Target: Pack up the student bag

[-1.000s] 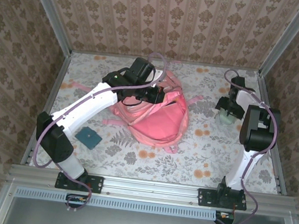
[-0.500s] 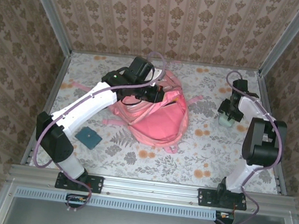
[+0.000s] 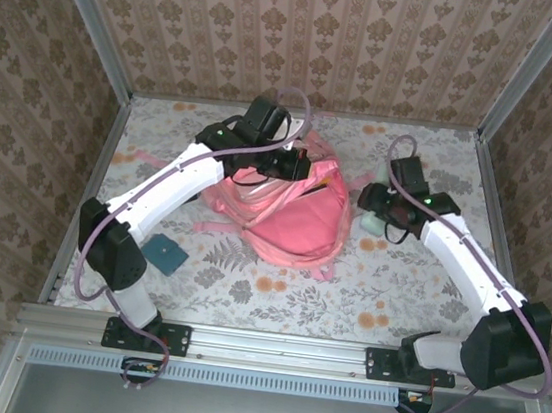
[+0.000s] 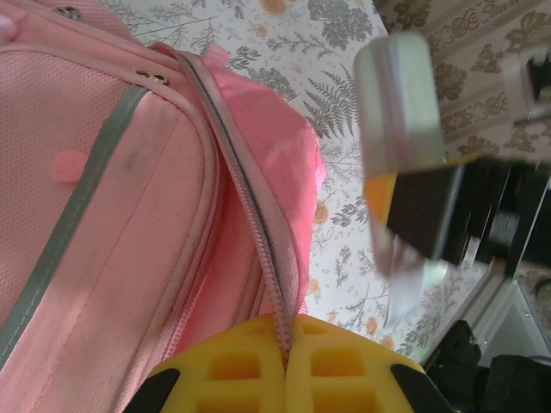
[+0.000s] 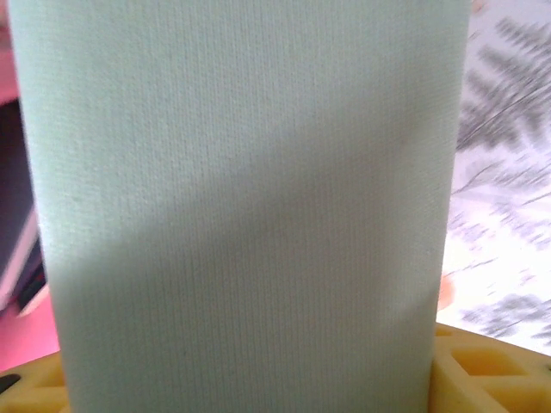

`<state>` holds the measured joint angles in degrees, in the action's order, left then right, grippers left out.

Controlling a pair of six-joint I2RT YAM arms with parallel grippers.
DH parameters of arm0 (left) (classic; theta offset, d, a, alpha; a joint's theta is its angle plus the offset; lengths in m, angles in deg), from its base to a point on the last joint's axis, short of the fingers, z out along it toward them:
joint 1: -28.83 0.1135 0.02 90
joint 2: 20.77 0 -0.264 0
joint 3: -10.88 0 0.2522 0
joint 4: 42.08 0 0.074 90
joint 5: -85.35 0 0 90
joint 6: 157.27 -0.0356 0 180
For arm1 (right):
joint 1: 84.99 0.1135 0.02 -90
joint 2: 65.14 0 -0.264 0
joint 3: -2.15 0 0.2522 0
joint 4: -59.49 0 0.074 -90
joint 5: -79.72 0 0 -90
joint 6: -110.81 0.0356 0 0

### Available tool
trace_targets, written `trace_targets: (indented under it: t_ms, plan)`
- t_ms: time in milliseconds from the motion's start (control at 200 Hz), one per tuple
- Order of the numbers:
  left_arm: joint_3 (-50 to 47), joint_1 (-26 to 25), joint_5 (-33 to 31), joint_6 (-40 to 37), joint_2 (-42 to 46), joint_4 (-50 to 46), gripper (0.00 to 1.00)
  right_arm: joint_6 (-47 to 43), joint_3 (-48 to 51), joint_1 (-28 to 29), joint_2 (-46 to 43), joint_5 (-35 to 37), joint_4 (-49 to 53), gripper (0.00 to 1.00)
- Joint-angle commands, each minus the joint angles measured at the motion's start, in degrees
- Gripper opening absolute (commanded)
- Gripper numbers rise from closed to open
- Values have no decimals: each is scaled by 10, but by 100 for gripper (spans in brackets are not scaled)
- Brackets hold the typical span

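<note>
student bag (image 3: pixel 299 222) sits mid-desk, slumped, and its mouth gapes open, seen from above. left fingers (image 4: pixel 232 385) are clamped on the zip edge (image 4: pixel 258 232). right fingers (image 5: pixel 482 370) grip a pale green item (image 5: pixel 241 198), airborne just right of the bag.

Risks, my read:
- The left hold is a thin pinch on soft fabric. If it slips, the mouth collapses and the item lands on top.
- The item looks wide for the gap. It may catch the lip and shove the whole bag.
- Both wrists are near each other at the mouth, so a clash is possible.

The desk (image 3: pixel 396 292) has a floral print, busy to look at. A teal square (image 3: pixel 163 251) lies near the left arm. Patterned wallpaper walls (image 3: pixel 307 39) enclose three sides.
</note>
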<state>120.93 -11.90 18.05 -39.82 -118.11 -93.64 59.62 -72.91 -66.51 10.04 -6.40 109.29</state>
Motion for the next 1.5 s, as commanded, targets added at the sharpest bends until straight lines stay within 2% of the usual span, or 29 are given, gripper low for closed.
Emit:
trace_targets:
  t_ms: [0,180,385,545,615,710,780,805,1165,1270,1375,1495]
  plan:
    - [35,2,25,14,-6,47,0,124,22,51,3,-16,-32,63]
    - [28,-2,28,19,-5,55,0,215,6,108,76,-19,-110,64]
    - [22,-3,25,22,2,50,0,289,-39,110,182,-28,-167,64]
    - [11,-5,24,27,7,55,0,307,-96,110,256,-32,-189,64]
    - [11,-6,22,27,7,55,0,310,-121,110,286,-36,-179,67]
    - [11,-6,18,26,6,55,0,306,-149,109,313,-41,-154,77]
    - [13,-6,13,24,5,52,0,299,-148,110,309,-41,-148,93]
    - [13,-5,12,23,5,52,0,296,-143,110,303,-39,-149,95]
    - [29,-1,4,16,-15,44,0,255,-73,104,206,-35,-143,96]
    - [30,0,4,17,-18,43,0,245,-46,102,172,-20,-142,93]
    - [29,1,4,18,-21,43,0,251,-22,84,165,-36,-165,88]
    - [28,0,3,17,-21,38,0,242,-26,77,173,-46,-175,88]
